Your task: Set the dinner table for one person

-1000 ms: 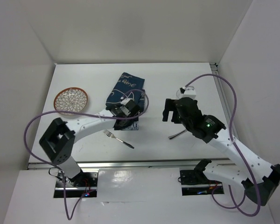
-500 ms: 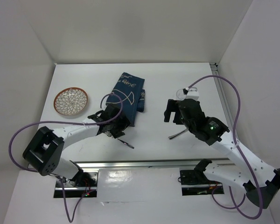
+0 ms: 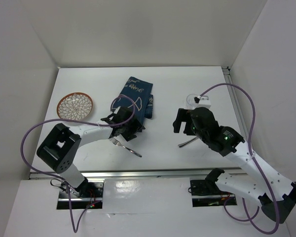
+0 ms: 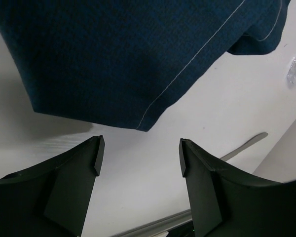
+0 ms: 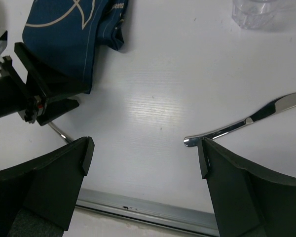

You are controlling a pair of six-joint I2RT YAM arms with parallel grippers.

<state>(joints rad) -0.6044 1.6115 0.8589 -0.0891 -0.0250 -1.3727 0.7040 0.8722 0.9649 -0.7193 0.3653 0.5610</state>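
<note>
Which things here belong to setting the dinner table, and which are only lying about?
For the job: dinner table, navy blue placemat, patterned plate, fork, knife, clear glass.
Only lying about: metal rail at the table's near edge.

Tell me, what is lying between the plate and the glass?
The blue mat lies between the plate and the glass; the top view shows it.

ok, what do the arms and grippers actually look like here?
The left arm and right arm have white links and black joint housings. A purple cable loops along each. The right arm carries a green light. The left gripper and right gripper each have two flat matte black fingers.
</note>
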